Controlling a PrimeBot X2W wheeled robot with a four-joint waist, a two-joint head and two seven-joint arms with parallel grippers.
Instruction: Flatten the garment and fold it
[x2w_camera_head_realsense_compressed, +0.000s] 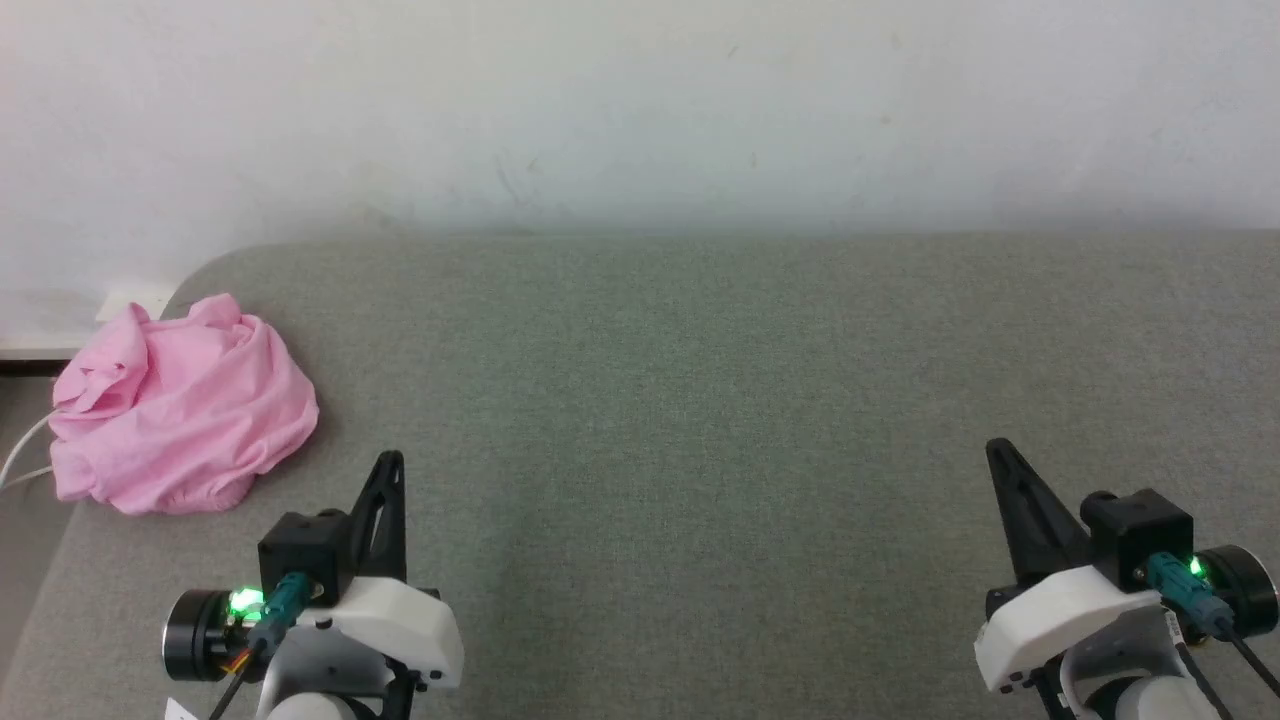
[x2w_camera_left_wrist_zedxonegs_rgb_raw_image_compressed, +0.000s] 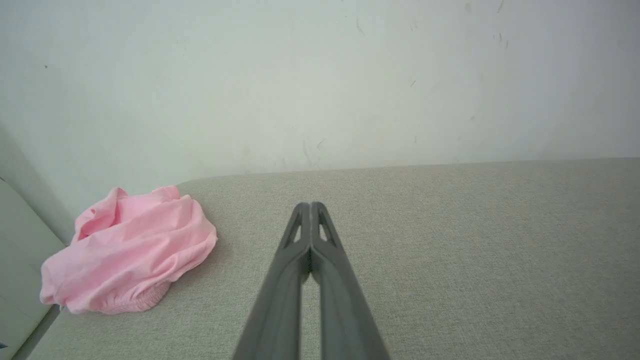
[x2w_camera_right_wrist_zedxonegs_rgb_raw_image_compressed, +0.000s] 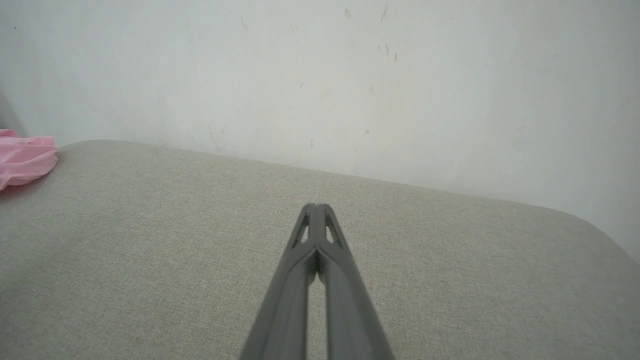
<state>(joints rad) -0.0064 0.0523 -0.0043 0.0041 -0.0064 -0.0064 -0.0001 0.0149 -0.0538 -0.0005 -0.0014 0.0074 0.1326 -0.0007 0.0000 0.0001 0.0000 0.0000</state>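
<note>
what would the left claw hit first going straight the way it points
Likely the white wall behind the grey cushion: the shut left claw points across bare fabric, and the pink garment lies off to its left. Depth is unclear, so it might graze the cushion first.

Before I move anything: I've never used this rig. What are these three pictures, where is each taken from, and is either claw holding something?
It is a two-armed robot. The wide picture comes from its head, looking down at a grey cushioned surface against a white wall. Its left gripper and right gripper sit at the bottom, each a pair of long dark fingers pressed shut, holding nothing. The other two pictures look along those fingers from each wrist. On the surface lies the garment, a crumpled pink heap near its far left corner, ahead of the left gripper and untouched.
</note>
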